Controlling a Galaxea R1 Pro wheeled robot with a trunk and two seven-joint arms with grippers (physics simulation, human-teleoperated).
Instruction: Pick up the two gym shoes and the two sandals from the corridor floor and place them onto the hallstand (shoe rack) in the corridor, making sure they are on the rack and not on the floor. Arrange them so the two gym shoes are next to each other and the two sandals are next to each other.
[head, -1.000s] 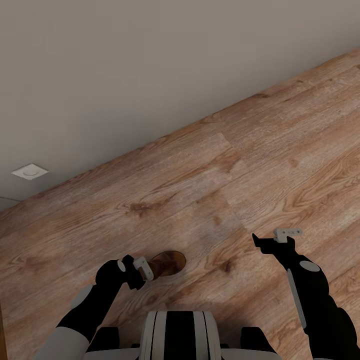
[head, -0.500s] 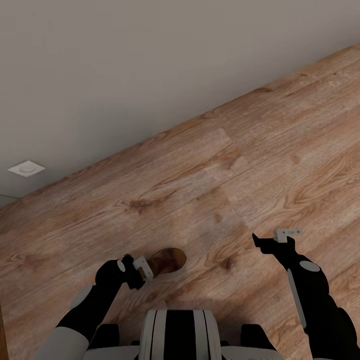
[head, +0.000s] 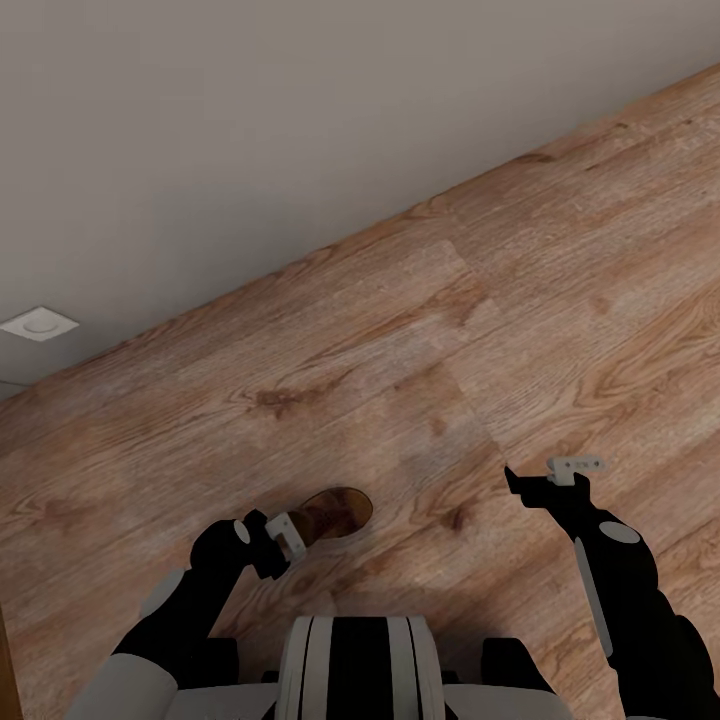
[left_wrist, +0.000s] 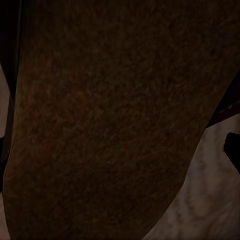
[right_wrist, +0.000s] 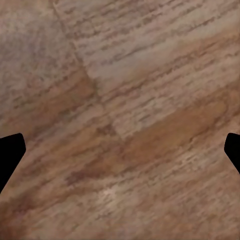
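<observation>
Matt wood-grain corridor floor (head: 560, 300), rough brown cork-like sandal (left_wrist: 110, 125) footbed

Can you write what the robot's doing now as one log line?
left gripper: open over sandal | right gripper: open | below: corridor floor

I'm looking down at the inside of a home here, a bare stretch of corridor by the look of it. Light brown wood-grain plank floor (head: 420, 340) runs right across my head view, meeting a plain grey-beige wall (head: 250, 130) along a diagonal line. Low on that wall there's a small white square fitting (head: 38, 324), outlet-like. My right wrist camera gives me the same planks close up, seams and grain clear.
</observation>
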